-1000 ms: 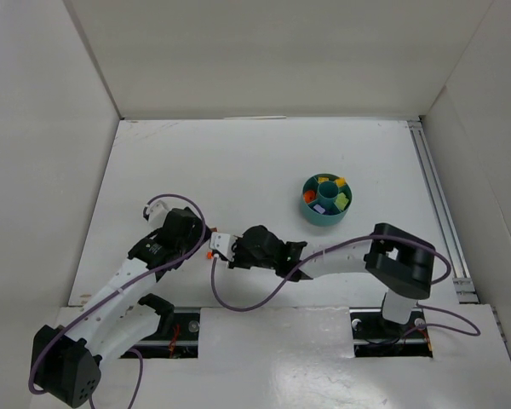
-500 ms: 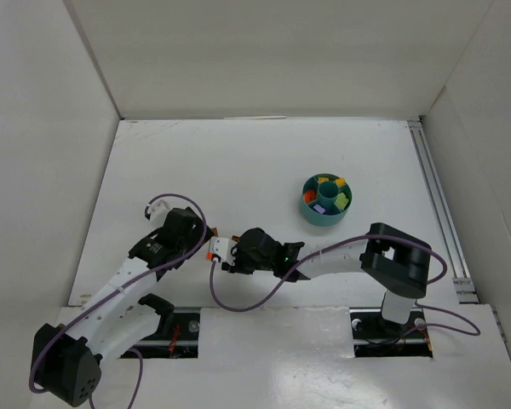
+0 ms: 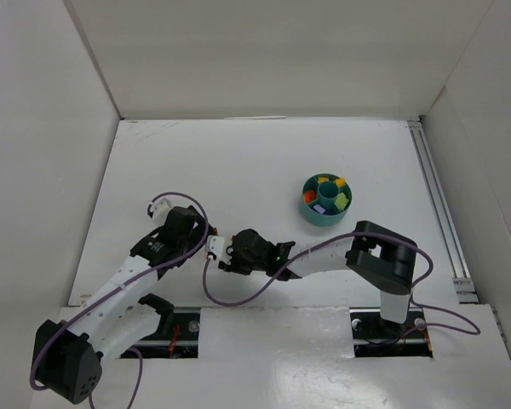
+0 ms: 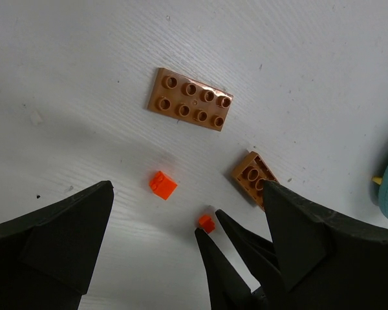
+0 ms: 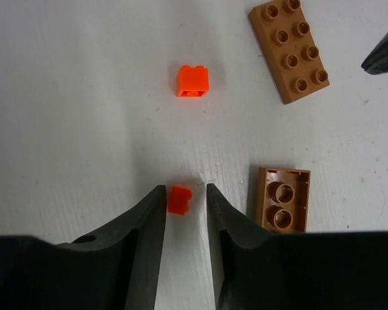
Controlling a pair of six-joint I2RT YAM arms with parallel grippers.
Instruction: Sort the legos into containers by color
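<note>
The right gripper stands narrowly parted, fingertips down at the tabletop. A tiny red-orange brick sits in the gap, close against one finger and clear of the other, not clamped. The left gripper gapes wide and holds nothing, poised over the same cluster.

Four legos lie loose there, toward the near edge and left of the middle. There are two red-orange and two brown: the tiny one, a second red-orange brick, a long brown plate with eight studs, and a short brown brick. One teal tub sits well apart toward the right edge, with coloured bricks in its wedges.

The right arm lies low, reaching leftward along the near edge. The left arm stretches forward and rightward from the near left corner, and the two wrists nearly meet.
</note>
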